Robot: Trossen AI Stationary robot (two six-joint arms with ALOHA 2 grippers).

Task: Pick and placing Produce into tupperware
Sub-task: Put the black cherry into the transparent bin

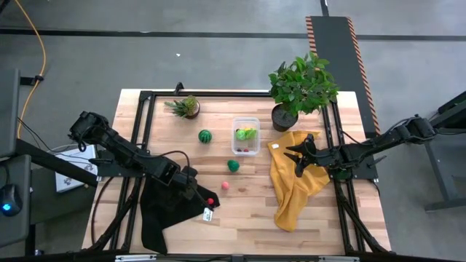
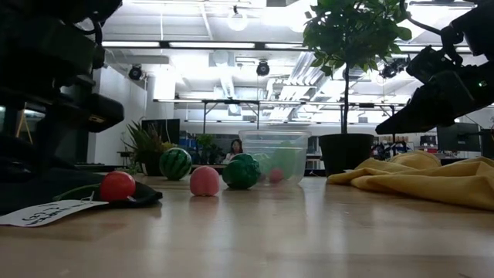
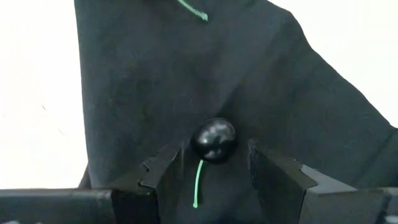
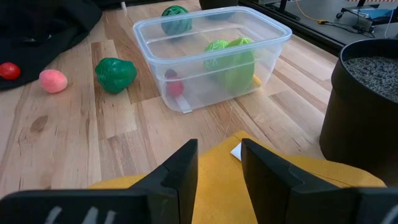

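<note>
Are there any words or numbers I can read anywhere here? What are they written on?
No text here can be read.
White tag at the edge of the black cloth: dark handwriting on it, too blurred to read.
White tag on the yellow cloth: no writing can be made out on it.
Clear box, toy fruits, plant pots: no labels visible.

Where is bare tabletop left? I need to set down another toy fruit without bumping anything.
Free: the near strip of wood between the black cloth and the yellow cloth, below the pink ball. Also the far left corner beside the small plant. Crowded: around the tupperware, with the striped melon, green pepper and big potted plant.
</note>
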